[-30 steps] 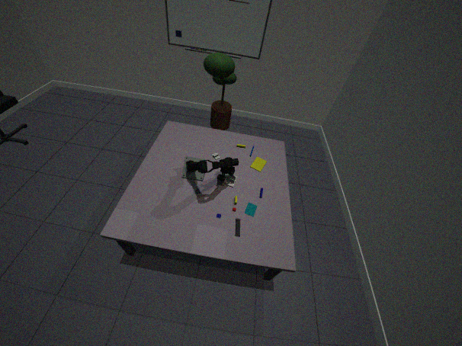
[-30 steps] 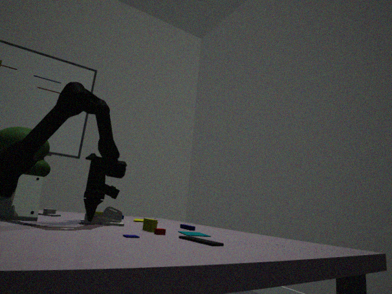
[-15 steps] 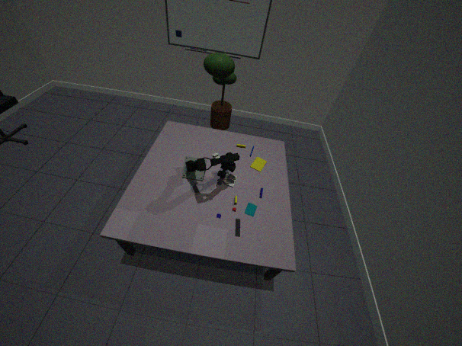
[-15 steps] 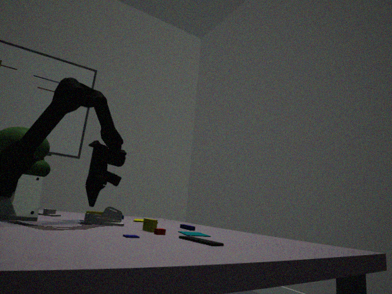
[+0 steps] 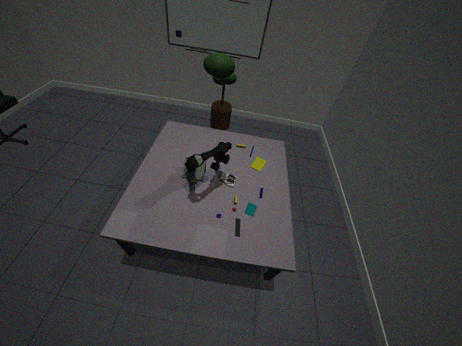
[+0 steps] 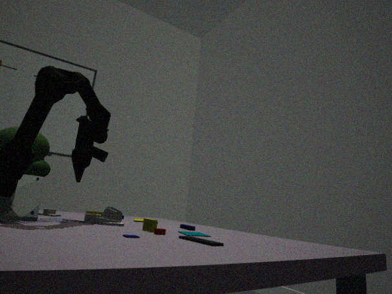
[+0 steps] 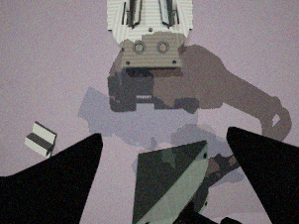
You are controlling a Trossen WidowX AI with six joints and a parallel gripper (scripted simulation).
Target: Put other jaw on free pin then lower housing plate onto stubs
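Observation:
The gear gripper assembly (image 5: 230, 179) lies on the table on a pale base plate (image 6: 117, 224) (image 7: 113, 4). In the wrist view its two jaws, the left jaw (image 7: 135, 6) and the right jaw (image 7: 167, 6), stand side by side, roughly mirrored. The housing plate (image 7: 150, 59) lies over their rear ends, with two round stub ends showing in it. It looks flat and square to the base. The gear teeth and pins are hidden under it. My gripper (image 6: 77, 179) (image 7: 166, 137) is open and empty, raised well above the table and back from the assembly, towards the robot's base.
A small pale bracket (image 6: 49, 211) (image 7: 42, 139) stands near the robot's base (image 5: 198, 173) (image 7: 160, 174). Beyond the assembly lie a yellow pad (image 5: 258, 164), a teal pad (image 5: 251, 209) (image 6: 193, 234), a dark bar (image 5: 237, 227) (image 6: 201, 240) and a red block (image 5: 234, 209) (image 6: 160, 231).

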